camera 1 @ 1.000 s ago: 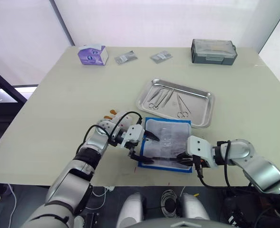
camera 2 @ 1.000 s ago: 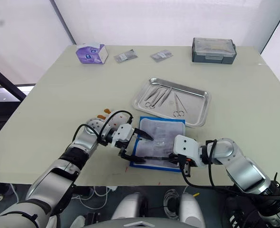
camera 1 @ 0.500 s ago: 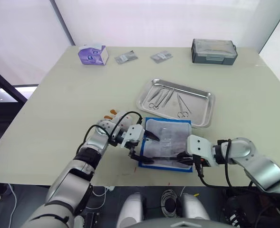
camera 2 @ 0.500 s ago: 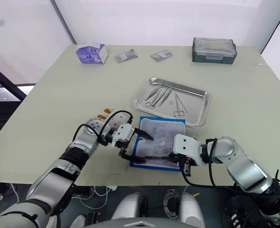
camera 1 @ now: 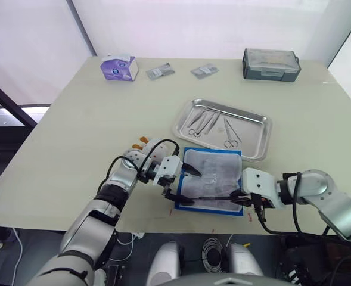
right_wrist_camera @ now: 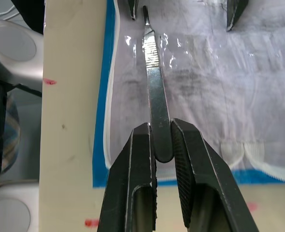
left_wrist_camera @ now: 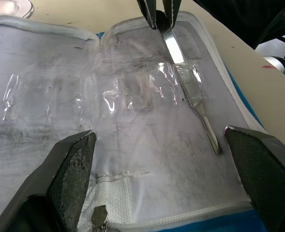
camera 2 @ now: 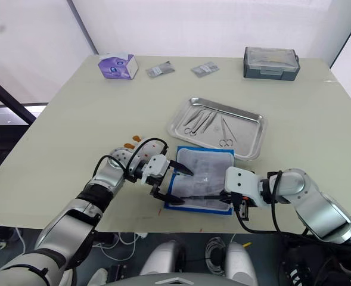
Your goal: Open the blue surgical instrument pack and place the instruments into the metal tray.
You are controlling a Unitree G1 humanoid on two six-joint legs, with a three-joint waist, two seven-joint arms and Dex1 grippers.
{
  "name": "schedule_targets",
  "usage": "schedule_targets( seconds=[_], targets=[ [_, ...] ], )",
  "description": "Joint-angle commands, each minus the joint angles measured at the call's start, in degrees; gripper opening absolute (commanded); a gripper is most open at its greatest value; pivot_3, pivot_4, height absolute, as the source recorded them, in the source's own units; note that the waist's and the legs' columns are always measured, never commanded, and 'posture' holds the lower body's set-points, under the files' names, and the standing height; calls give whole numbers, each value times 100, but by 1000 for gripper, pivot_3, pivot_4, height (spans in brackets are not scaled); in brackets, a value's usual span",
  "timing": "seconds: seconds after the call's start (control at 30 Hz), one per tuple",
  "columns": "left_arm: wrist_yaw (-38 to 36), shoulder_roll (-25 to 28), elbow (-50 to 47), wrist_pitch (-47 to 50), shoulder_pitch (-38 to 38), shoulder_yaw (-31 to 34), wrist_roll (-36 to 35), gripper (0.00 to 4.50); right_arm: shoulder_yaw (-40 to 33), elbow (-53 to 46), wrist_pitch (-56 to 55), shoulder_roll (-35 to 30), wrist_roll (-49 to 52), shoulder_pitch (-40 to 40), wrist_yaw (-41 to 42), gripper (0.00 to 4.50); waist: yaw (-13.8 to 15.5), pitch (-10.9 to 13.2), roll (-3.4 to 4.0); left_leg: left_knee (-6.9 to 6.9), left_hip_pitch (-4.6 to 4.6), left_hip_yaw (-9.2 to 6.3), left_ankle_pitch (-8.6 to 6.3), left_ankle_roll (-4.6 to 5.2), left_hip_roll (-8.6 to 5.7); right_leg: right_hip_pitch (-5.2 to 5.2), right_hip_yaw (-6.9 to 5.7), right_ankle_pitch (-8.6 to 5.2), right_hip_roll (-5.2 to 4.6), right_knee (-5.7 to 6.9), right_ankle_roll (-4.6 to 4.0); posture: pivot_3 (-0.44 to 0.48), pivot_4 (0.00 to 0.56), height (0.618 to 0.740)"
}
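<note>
Left eye view, table: two small packets at the far edge.
Left gripper: fingers spread over the pack.
Blue surgical instrument pack: one, unfolded at the near edge, pale lining up.
Flat silver tool: one, pinched by the right gripper, tip on the lining.
Metal tray: one, beyond the pack, holding several instruments.

- You see the blue surgical instrument pack lying open just beside the metal tray.
- Your left gripper straddles its left edge, fingers spread.
- Your right gripper pinches a slim instrument.
</note>
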Motion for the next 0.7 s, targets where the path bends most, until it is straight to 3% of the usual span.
schedule_targets(
  seconds=[0.03, 0.7],
  targets=[
    [-80, 112, 556, -25, 219, -244, 614, 4500, -557, -67, -218, -203, 172, -9, 79, 24, 14, 0, 0, 0, 0, 0, 0, 0, 0, 0, 0, 0, 0, 0, 0, 0, 150, 727],
    [-75, 123, 534, -27, 247, -233, 608, 4500, -1713, 482, -1284, -885, 706, 816, 699, 24, 47, 3, 0, 1, -5, -1, 0, 0, 0, 1, -2, 1, 1, -8, 1, 0, 150, 727]
  ],
)
